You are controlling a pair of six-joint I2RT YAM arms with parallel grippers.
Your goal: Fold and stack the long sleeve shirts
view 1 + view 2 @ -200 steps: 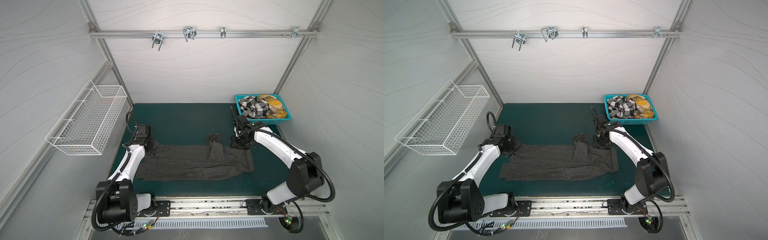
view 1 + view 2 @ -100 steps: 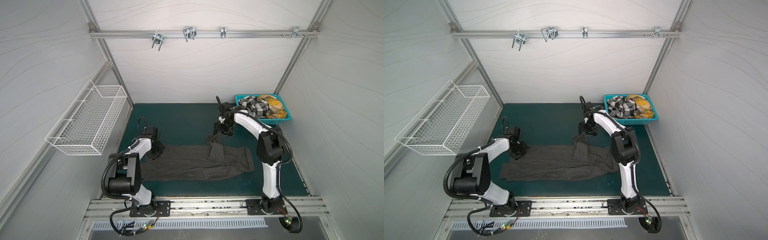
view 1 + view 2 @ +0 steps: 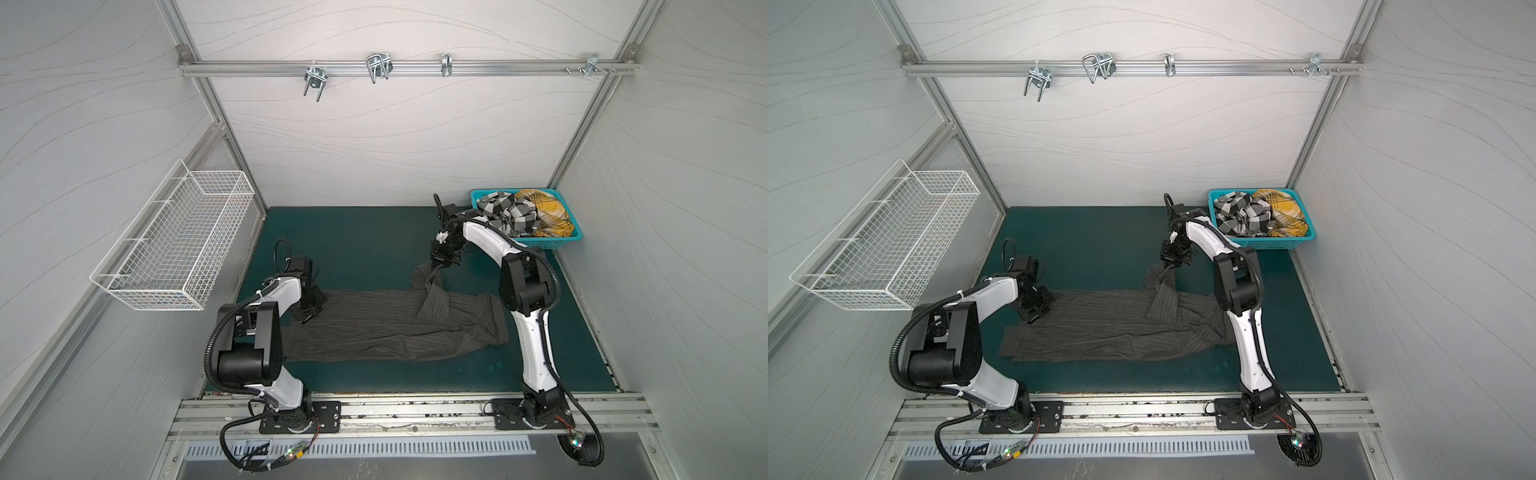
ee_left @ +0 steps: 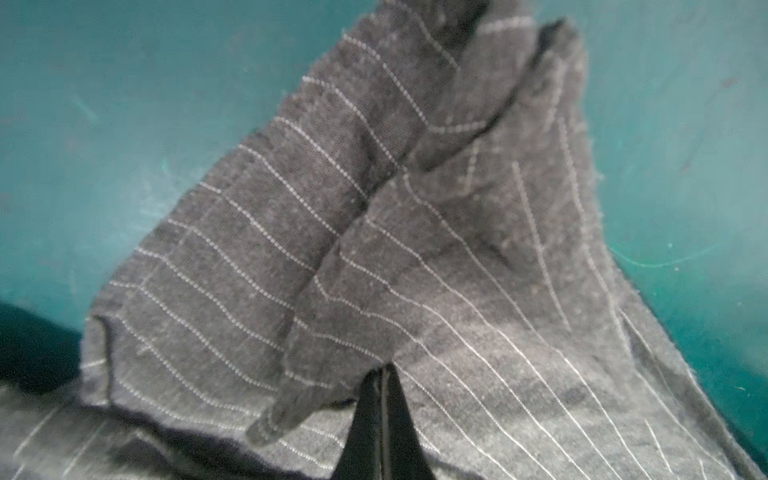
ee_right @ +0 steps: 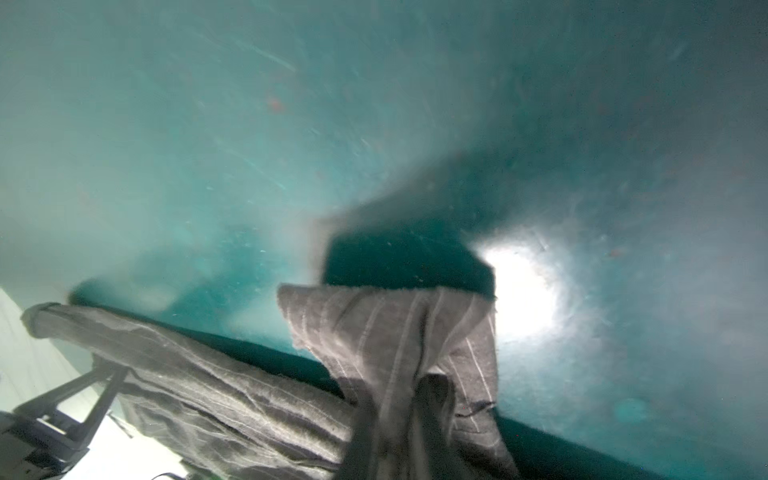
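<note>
Top view: grey shirt spread mid-frame on mat, unfolded. Left gripper clamped on its left corner; right gripper pinching lifted sleeve end. Checked shirt, yellow shirt crumpled in basket, upper right. Judged early stage: nothing folded, nothing stacked

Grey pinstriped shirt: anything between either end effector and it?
Nothing visible. The left end effector is shut on the left edge of the grey pinstriped shirt; the right end effector is shut on a lifted fold at its far side.
</note>
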